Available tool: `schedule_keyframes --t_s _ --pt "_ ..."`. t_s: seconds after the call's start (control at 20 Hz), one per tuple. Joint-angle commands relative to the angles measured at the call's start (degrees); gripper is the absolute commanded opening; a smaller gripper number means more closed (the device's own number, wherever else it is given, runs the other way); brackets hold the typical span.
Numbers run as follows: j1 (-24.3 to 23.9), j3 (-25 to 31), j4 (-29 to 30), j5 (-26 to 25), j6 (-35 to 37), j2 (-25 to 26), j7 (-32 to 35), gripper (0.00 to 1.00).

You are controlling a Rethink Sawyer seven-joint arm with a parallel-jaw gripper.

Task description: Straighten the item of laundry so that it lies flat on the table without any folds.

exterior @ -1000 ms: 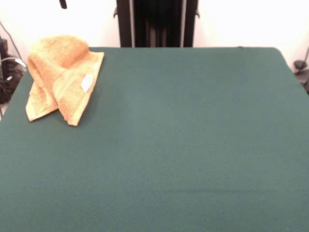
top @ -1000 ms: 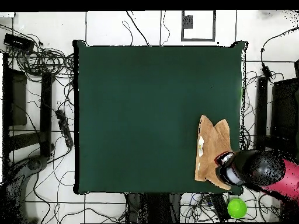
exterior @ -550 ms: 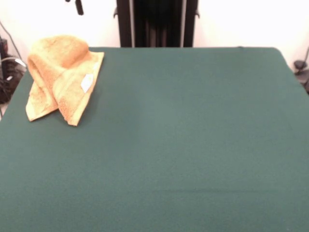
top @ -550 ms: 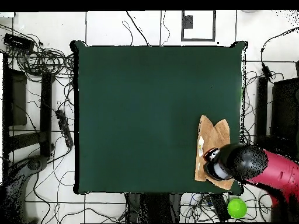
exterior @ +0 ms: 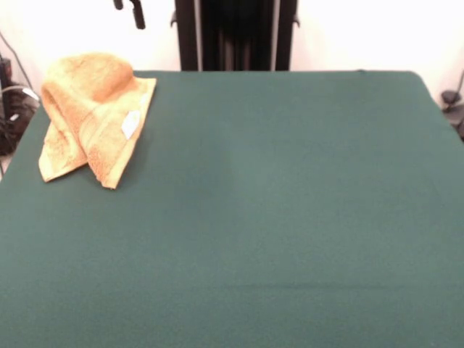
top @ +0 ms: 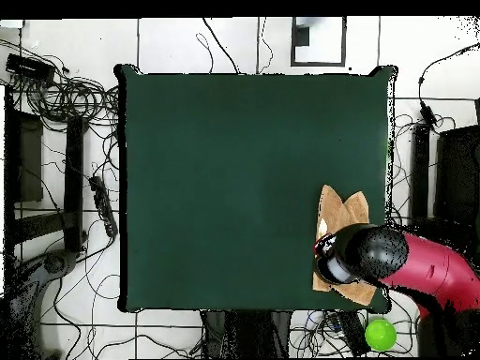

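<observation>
The item of laundry (exterior: 90,116), an orange-tan terry towel, lies crumpled and folded over itself at the far left corner of the dark green table (exterior: 275,203). Its small white tag (exterior: 130,124) faces up. Only the two dark tips of my gripper (exterior: 127,8) show at the top edge, above and just right of the towel. They stand apart, open, with nothing between them. Seen from overhead, the red and black arm's head (top: 361,255) covers much of the towel (top: 339,206) near the table's (top: 244,169) lower right corner.
The table's side edge runs close beside the towel. In the overhead view, tangled cables (top: 66,94) and black boxes (top: 23,155) lie on the floor on both sides. A green round object (top: 380,334) sits on the floor by the arm.
The gripper tips have shifted right along the top edge in the front view. Overhead, the arm's head has slid left, further over the towel. The towel has not moved.
</observation>
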Motion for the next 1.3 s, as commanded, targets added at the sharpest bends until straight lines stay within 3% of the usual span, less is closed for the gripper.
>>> schedule_keyframes --t_s 0.05,0.55,1.3 --pt "2.22 3.76 3.52 2.15 -4.66 5.20 0.45 1.00" --pt "1.57 3.24 4.24 -0.12 -13.00 9.65 0.79 1.00" --pt "2.05 -0.21 4.32 -2.14 -19.11 14.94 2.50 1.00"
